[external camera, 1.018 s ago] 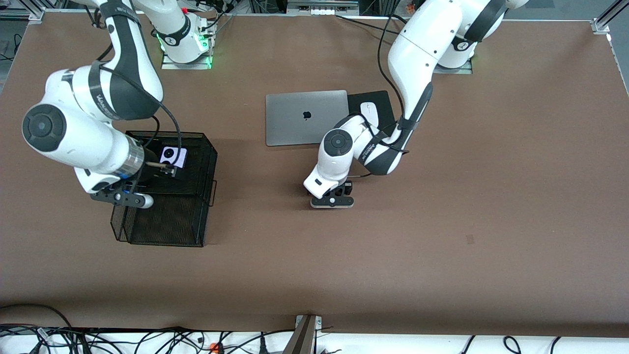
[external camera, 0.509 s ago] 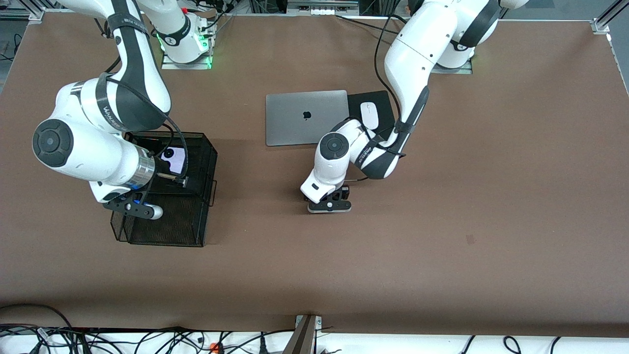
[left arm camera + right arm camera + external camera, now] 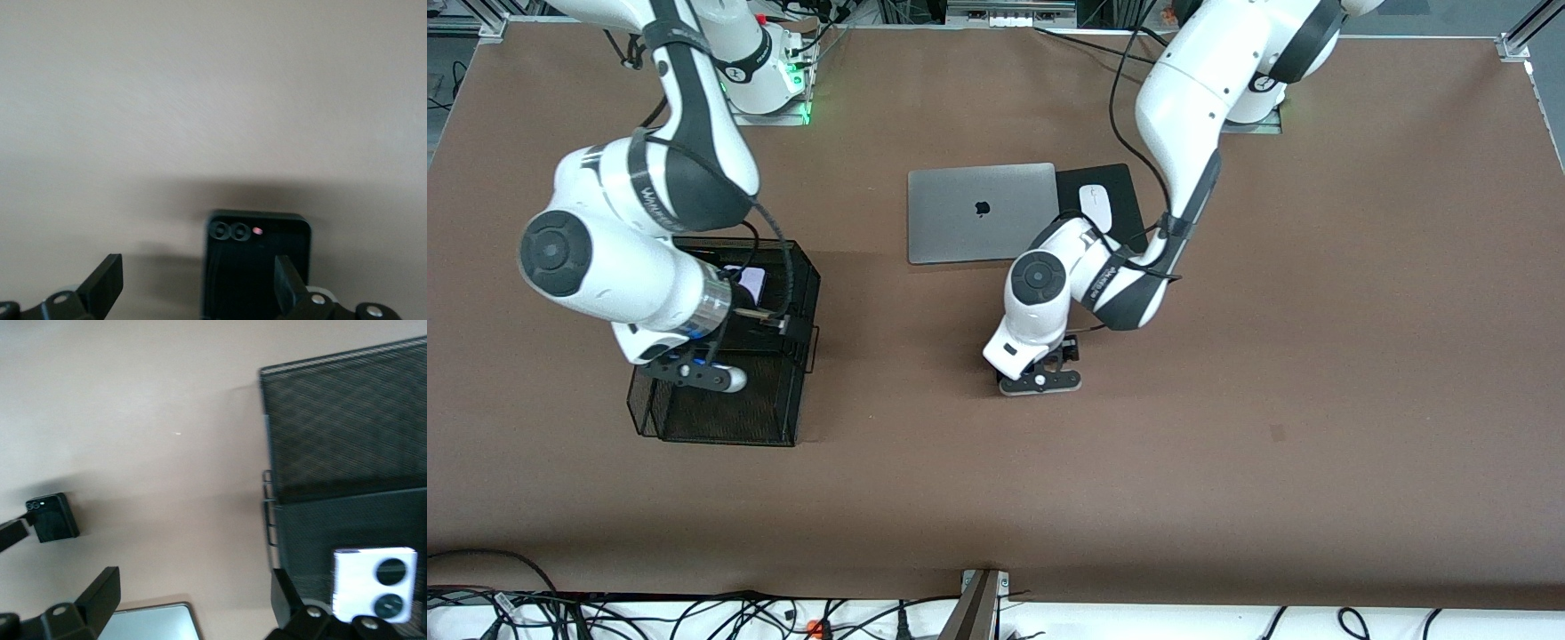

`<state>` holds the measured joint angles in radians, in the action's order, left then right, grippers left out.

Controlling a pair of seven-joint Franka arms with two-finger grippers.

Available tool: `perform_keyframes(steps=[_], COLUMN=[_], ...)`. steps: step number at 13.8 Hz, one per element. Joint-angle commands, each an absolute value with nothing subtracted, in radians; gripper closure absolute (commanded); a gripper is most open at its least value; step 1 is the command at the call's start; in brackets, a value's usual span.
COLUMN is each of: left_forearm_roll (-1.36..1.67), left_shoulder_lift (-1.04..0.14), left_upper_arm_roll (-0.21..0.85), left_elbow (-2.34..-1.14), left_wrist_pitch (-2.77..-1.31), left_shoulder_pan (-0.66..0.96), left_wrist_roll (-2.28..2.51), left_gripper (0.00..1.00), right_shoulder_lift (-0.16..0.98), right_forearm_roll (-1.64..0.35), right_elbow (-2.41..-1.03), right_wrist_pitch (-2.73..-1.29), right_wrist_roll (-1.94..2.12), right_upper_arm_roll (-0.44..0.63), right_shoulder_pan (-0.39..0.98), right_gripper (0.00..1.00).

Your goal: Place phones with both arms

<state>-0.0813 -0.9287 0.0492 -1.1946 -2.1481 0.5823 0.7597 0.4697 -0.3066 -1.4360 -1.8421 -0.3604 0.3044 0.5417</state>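
Although the right gripper (image 3: 187,603) hangs over the black wire-mesh basket (image 3: 783,267) with its fingers spread and nothing between them, only part of the job appears done. The squarish lilac-white phone with two black circles (image 3: 375,583) lies inside that basket, released. The long black slab phone cannot be made out in any view, so its whereabouts cannot be reported.

The left gripper (image 3: 200,287) is low over the brown table (image 3: 1316,356), well apart from the basket toward the left arm's end. Its fingers stand open, one of them just beside the squarish black phone with twin lenses (image 3: 257,263); no grasp is shown. That phone lies flat on the table, outside the basket, and from the front camera it is hidden under the left wrist.

Farther from the front camera than the left gripper lie the closed grey laptop (image 3: 978,213) and the white mouse (image 3: 1096,206).

Judgement: one phone placed; the black squarish one remains to be gripped, carried and set in the basket.
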Motion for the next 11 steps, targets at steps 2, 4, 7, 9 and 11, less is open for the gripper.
perform_keyframes(steps=[2,4,7,9,11], left_forearm_roll=[-0.044,-0.058,-0.105,-0.144,-0.144], left_shoulder_lift=[-0.773,-0.698,-0.605,-0.542,-0.479], left_upper_arm_roll=[0.078,0.075,0.042,0.04,0.041], left_elbow=[-1.299,-1.368,-1.385,-1.384,-1.385], left_wrist_pitch=[-2.008,-1.948,-1.808,-1.741,-1.692], left_shoulder_pan=[0.493,0.433,0.344,0.263,0.175], left_wrist_roll=[0.663,0.635,0.499,0.389,0.261], left_gripper=[0.0,0.0,0.0,0.0,0.0], right_shoulder_lift=[0.561,0.626,0.808,0.921,0.994], right_forearm_roll=[-0.318,-0.319,-0.318,-0.301,-0.276], right_elbow=[-1.402,-1.391,-1.216,-1.097,-1.052], right_wrist_pitch=[-1.964,-2.11,-2.171,-2.174,-2.224], right_wrist_roll=[-0.379,-0.473,-0.569,-0.612,-0.659], right_upper_arm_roll=[0.31,0.308,0.31,0.313,0.313], right_shoulder_pan=[0.653,0.727,0.805,0.845,0.883], right_gripper=[0.0,0.0,0.0,0.0,0.0])
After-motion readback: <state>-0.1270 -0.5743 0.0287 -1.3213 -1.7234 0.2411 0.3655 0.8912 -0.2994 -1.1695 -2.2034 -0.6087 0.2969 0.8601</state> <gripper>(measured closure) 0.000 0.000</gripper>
